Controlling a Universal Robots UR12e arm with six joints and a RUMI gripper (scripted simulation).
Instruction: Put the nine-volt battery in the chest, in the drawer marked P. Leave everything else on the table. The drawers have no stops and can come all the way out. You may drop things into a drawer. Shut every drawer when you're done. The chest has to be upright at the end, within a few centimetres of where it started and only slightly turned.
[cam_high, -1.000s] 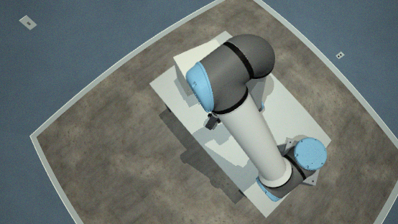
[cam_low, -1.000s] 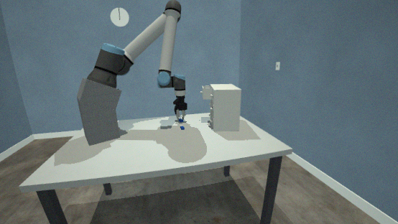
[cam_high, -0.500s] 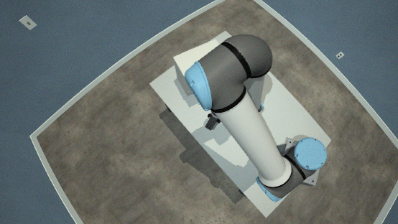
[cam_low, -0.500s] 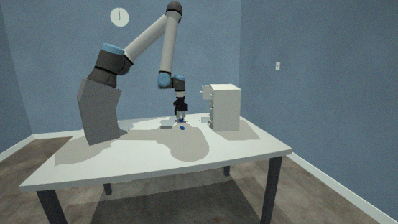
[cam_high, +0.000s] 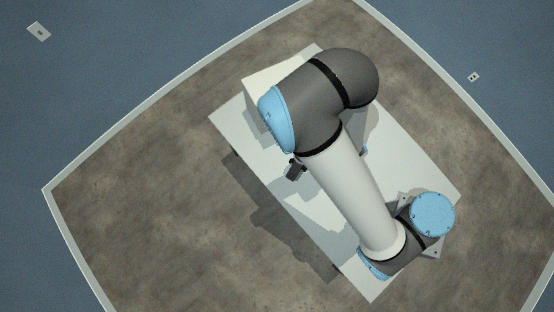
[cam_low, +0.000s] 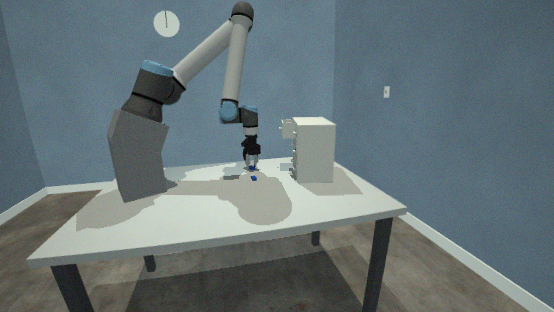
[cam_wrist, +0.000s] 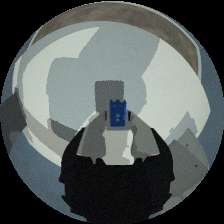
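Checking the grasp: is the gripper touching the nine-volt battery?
Cannot tell. Wrist view: the battery sits within the gripper; neither contact nor gap shows plainly.
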